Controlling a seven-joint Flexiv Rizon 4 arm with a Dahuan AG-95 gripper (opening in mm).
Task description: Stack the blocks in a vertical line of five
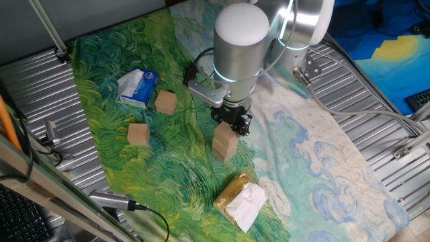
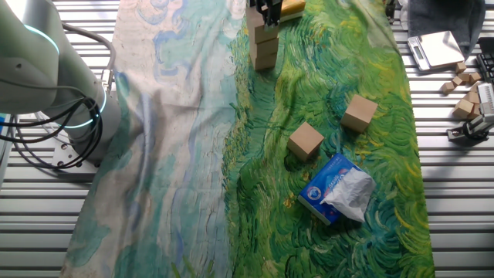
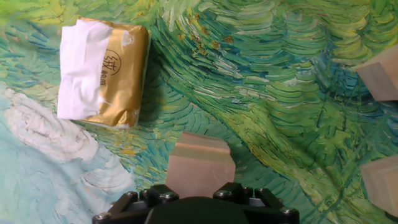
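Note:
A stack of light-brown wooden blocks (image 1: 225, 144) stands on the painted cloth, also seen at the top edge of the other fixed view (image 2: 264, 45). My gripper (image 1: 232, 126) comes straight down on it, and its jaws are shut on the top block (image 3: 200, 167). The hand view shows that block between the black finger mounts, with the fingertips hidden. Two loose blocks lie to the left, one nearer the blue packet (image 1: 166, 102) and one nearer the front (image 1: 138, 134). They show at the right edge of the hand view (image 3: 380, 81) (image 3: 380, 183).
A blue-and-white soft packet (image 1: 138, 87) lies beside the loose blocks. A yellow-and-white wrapped packet (image 1: 240, 199) lies in front of the stack. Ribbed metal table (image 1: 376, 87) surrounds the cloth. A scale (image 2: 436, 48) and small wooden pieces (image 2: 463, 81) sit off the cloth.

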